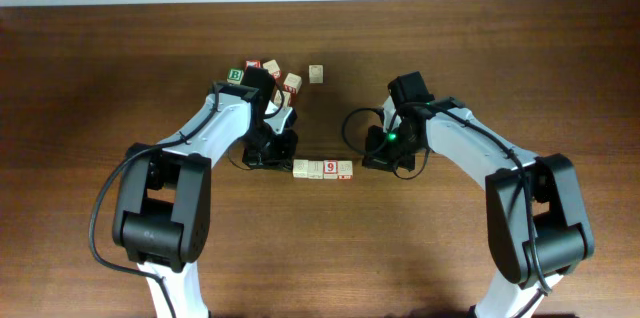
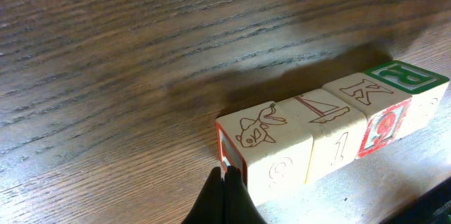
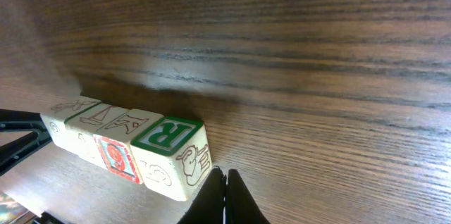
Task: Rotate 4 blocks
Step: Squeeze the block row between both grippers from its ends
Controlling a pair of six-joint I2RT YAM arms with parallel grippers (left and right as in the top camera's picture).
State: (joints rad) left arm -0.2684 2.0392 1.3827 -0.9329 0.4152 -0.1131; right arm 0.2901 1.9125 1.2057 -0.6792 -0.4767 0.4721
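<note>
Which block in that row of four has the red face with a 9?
The K block, between the sailboat block and the green R block; only its top face is red, the others' are pale.

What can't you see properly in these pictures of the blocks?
- Overhead: the row of blocks is too small to read, apart from a red 9.
- Overhead: the left arm covers part of the loose blocks behind it.
- Right wrist: the far end block of the row is blurred, its side drawing unreadable.

Wooden table [image 1: 520,58], block row [image 1: 323,169], loose cubes [image 1: 291,83]
</note>
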